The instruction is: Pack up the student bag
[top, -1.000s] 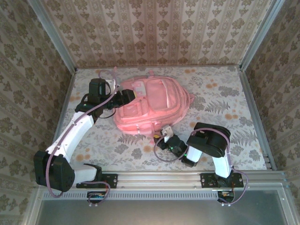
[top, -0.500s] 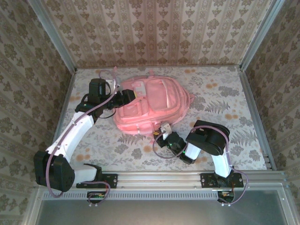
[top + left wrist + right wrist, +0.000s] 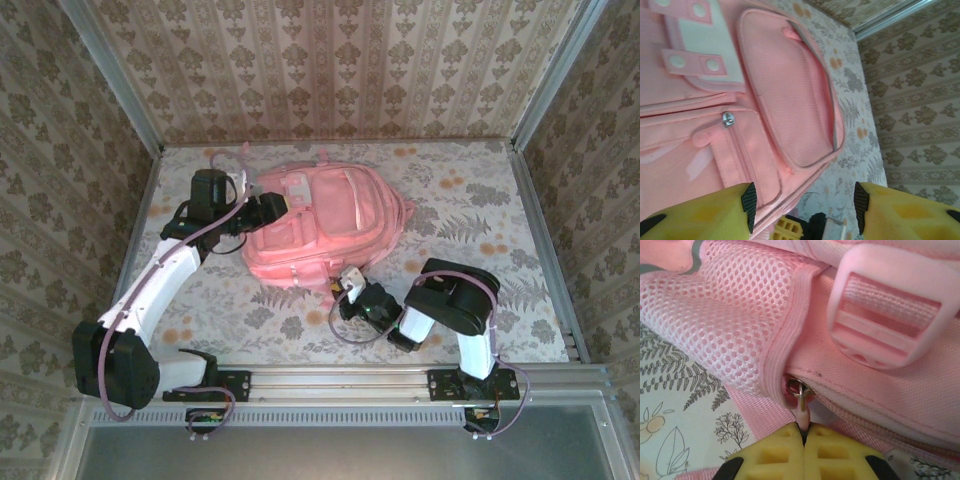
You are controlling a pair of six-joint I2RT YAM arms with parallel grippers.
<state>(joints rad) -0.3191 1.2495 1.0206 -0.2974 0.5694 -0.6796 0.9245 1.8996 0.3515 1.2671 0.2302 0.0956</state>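
right gripper [image 3: 804, 434]: yellow jaws pressed tight together, pinching the pink tab of a zip pull [image 3: 801, 407]. the metal slider sits just above the tips, at the seam where the mesh pocket [image 3: 725, 315] meets the bag's side. a pink buckle [image 3: 890, 315] lies just beyond.

left gripper [image 3: 802, 202]: jaws parted, nothing between them. it is over the bag's front, with the front pocket [image 3: 790, 95] and white patch [image 3: 702, 50] ahead of it. cannot tell whether the tips touch the fabric.

bag [image 3: 325, 225]: lies flat, front up, on the table [image 3: 470, 250], left of centre and toward the back. left gripper at its left edge, right gripper at its near edge.

handling, as judged: soft, limp fabric that looks flat and probably near empty, so likely light. a pull on the zip would probably drag or bunch the whole bag rather than run the slider, so it wants a counter-hold. the tab is small and smooth and could slip from the pads. best holds: the tab for the zip, and a pinch of fabric or a strap near the zip line for steadying.
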